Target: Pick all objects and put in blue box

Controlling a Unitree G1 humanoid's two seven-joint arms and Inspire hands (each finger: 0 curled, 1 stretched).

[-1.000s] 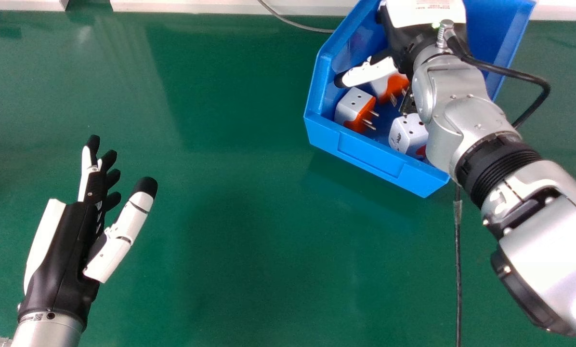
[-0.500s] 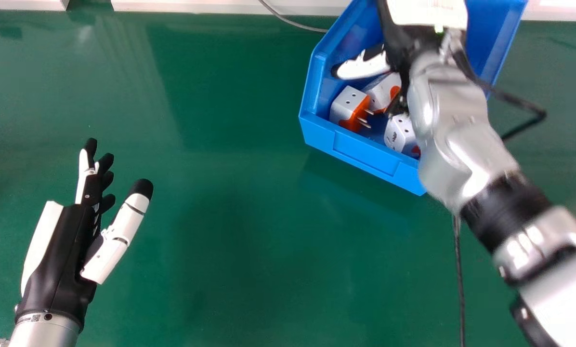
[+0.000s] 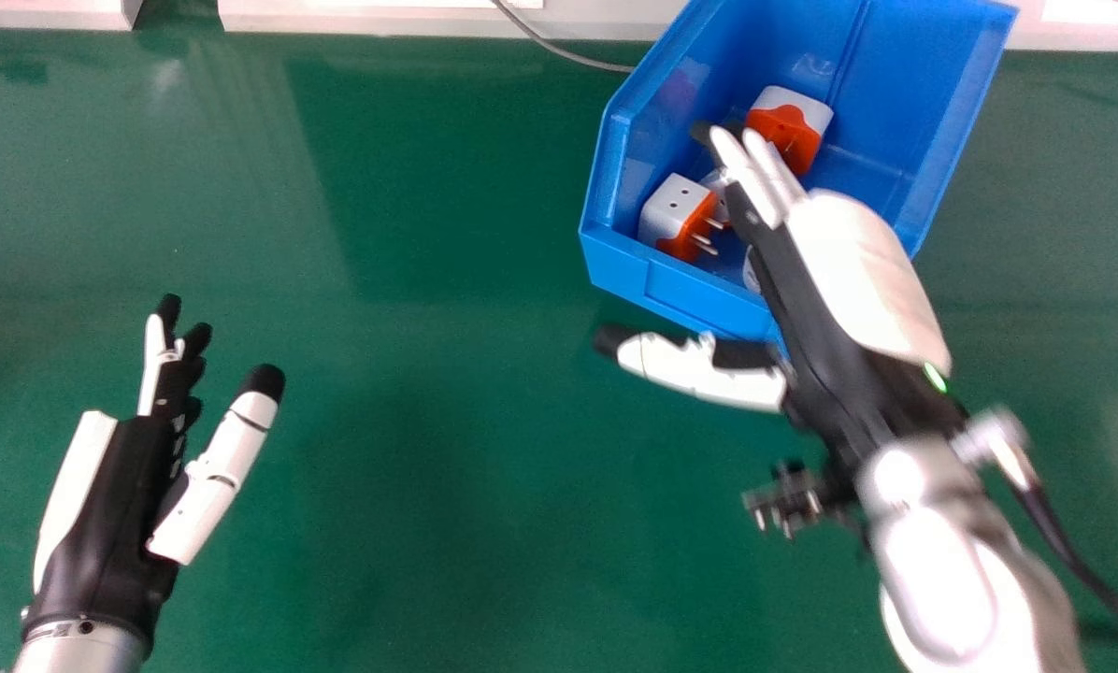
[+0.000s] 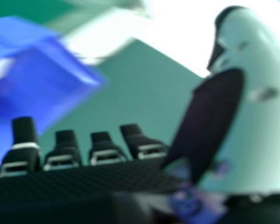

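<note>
Silver left forearm (image 3: 82, 650) at lower left, head view; right forearm (image 3: 961, 579) at lower right, blurred, with a black cord (image 3: 1068, 547) beside it. Left hand (image 3: 115, 505) above the green surface (image 3: 447, 421), fingers wide, thumb well apart from them. Right hand (image 3: 807, 318) across the box's near side: fingers straight, wide from the thumb, which points out over the surface. Right hand view agrees, box beyond the fingers. Blue box (image 3: 690, 290) on the surface, four plugs inside. White-orange one (image 3: 676, 210) in the near left corner, prongs to the right. Another (image 3: 721, 181) just beside it, mostly hidden by the right hand. White bit of one more (image 3: 752, 273) near the front wall. Last one (image 3: 788, 112) farther back, by the fingertips; can't tell if touching. Past the surface, white ledge (image 3: 381, 19) and grey cable (image 3: 559, 49).
</note>
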